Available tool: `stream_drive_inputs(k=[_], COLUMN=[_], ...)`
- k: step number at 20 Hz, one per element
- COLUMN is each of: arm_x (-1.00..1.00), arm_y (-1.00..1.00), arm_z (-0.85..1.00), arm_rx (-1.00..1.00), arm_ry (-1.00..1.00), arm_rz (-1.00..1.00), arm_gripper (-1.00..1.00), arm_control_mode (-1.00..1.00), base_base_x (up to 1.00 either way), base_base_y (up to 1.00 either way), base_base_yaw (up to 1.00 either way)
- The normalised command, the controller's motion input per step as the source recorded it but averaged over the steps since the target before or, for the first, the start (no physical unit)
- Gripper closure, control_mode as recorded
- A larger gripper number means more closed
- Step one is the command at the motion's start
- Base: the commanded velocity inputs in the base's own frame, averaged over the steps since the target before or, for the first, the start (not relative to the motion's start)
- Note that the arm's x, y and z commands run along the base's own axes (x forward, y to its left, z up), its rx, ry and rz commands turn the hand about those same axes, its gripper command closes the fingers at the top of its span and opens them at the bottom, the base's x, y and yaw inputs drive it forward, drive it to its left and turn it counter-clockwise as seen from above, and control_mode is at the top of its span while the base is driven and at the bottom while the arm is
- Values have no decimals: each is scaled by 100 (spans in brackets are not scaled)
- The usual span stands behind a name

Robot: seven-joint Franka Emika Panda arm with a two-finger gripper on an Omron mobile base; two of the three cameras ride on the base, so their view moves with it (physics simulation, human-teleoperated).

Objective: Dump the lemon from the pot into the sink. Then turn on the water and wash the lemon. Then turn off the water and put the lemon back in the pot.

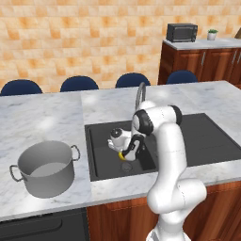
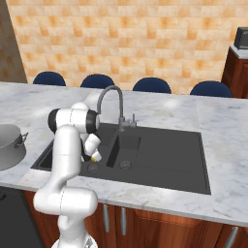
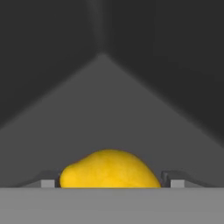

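Note:
The yellow lemon (image 3: 109,168) lies between my two fingertips (image 3: 48,181), which press against its two ends. My gripper (image 1: 123,154) reaches down into the left basin of the dark sink (image 1: 101,141), shut on the lemon (image 1: 121,153) just above the round drain (image 1: 126,166). From the right base view the gripper (image 2: 92,158) and the lemon (image 2: 91,157) sit low in that same basin of the sink (image 2: 164,155). The grey pot (image 1: 47,169) stands upright on the counter left of the sink, nothing yellow inside it. No water flows from the curved faucet (image 2: 114,97).
The faucet (image 1: 140,92) rises behind my arm at the sink's back rim. The pot's edge (image 2: 7,140) shows at the far left. Marble counter surrounds the sink. Blue chair backs (image 1: 79,84) line the far side. A microwave (image 1: 181,32) sits on the back right cabinet.

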Motion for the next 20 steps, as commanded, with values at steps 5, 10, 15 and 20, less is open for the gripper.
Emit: stream_drive_inputs(k=[5, 10, 15, 20], arm_x=[25, 14, -7, -14], arm_y=[0, 0, 0, 0], arm_z=[0, 0, 38, 97], arm_rx=[0, 0, 0, 0], arm_ry=[0, 0, 6, 2], arm_rz=[0, 0, 0, 0], arm_gripper=[-100, -100, -100, -100], arm_control_mode=[-100, -100, -100, -100], base_base_x=[0, 0, 0, 0], base_base_y=[0, 0, 0, 0], base_base_yaw=[0, 0, 0, 0])
